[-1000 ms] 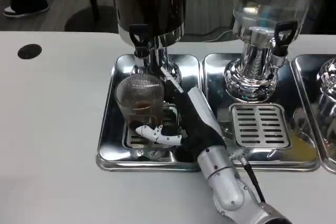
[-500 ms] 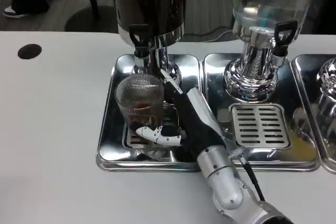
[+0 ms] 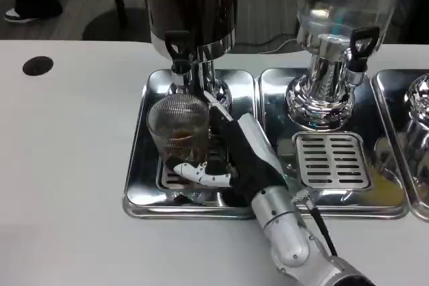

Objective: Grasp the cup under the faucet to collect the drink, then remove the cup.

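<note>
A clear ribbed glass cup [image 3: 178,127] stands on the drip grate of the left steel tray [image 3: 137,185], just below the black-handled faucet [image 3: 177,50] of the dark drink dispenser [image 3: 190,5]. A little brown liquid lies in its bottom. My right hand [image 3: 231,155] wraps the cup from the right: white fingers [image 3: 201,173] curl round its near base and others press its right side. My silver right forearm [image 3: 295,242] runs down to the lower right.
A second dispenser [image 3: 338,11] with clear liquid stands on its own steel tray with a grate [image 3: 333,159] at the right. A third tray's edge [image 3: 409,138] shows at the far right. A black round hole [image 3: 37,65] marks the white table's far left.
My right hand and the cup have shifted very slightly; the grip around the cup stays the same.
</note>
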You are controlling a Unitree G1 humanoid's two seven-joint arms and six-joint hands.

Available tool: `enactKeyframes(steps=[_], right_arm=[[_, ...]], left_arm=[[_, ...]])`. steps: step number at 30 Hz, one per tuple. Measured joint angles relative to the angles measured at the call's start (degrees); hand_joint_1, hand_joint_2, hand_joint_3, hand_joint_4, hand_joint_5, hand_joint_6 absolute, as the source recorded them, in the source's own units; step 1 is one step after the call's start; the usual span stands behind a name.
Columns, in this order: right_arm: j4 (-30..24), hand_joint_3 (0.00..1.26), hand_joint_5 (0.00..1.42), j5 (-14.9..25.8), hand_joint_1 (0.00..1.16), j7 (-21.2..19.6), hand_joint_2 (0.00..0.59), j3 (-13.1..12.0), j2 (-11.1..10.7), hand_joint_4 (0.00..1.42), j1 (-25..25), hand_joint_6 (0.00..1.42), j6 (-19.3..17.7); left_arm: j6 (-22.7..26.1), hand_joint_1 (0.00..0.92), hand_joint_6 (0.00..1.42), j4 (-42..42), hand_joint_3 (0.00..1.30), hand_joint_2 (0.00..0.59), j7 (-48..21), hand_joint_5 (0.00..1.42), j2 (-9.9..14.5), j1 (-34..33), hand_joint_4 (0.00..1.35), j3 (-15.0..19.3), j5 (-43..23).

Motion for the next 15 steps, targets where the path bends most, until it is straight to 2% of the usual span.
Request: enactKeyframes(steps=[6,15], right_arm=[[0.0,0.19,0.27,0.0,0.92,-0.72,0.188,0.13,0.0,0.28,-0.09,0.22,0.46],[-0.01,0.29,0.29,0.87,0.92,-1.03,0.188,0.13,0.0,0.31,-0.23,0.23,0.79]], left_arm=[[0.0,0.0,0.0,0.01,0.0,0.022,0.0,0.0,-0.4,-0.02,0.0,-0.09,0.0],[0.01,0.0,0.0,0.02,0.0,0.022,0.0,0.0,-0.41,-0.44,0.0,-0.32,0.01]])
